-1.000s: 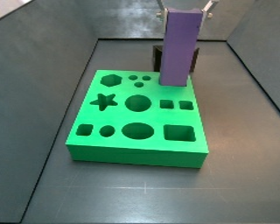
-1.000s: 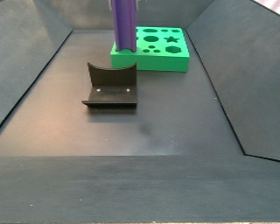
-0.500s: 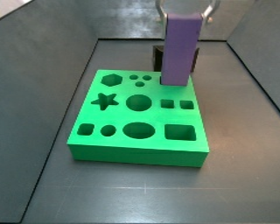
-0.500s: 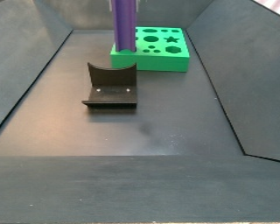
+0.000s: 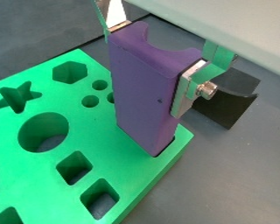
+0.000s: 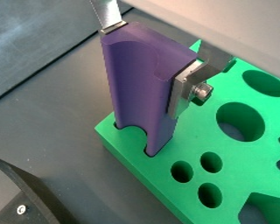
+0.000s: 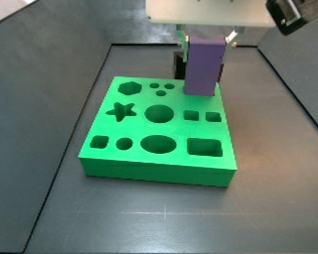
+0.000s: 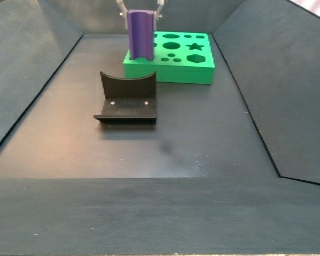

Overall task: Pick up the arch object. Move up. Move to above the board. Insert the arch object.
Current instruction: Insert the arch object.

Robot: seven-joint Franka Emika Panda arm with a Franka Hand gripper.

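The purple arch object (image 5: 149,101) stands upright with its lower end in a hole at the corner of the green board (image 5: 38,166). My gripper (image 5: 149,52) is shut on its upper end, one silver finger (image 5: 189,83) on each side. Both show in the other wrist view too: arch object (image 6: 136,87), gripper (image 6: 146,48), board (image 6: 230,171). In both side views the gripper (image 7: 209,42) (image 8: 140,12) holds the arch object (image 7: 205,69) (image 8: 141,40) in the hole at the board's (image 7: 155,171) (image 8: 190,70) corner.
The dark fixture (image 8: 125,98) stands on the floor beside the board's corner, close to the arch object; it also shows in both wrist views (image 5: 230,101) (image 6: 25,197). Grey walls enclose the floor. The board has star, circle, square and oval holes.
The gripper has come down with the arch object. The block, earlier just at the hole in the board's corner, now has its lower end in the hole.
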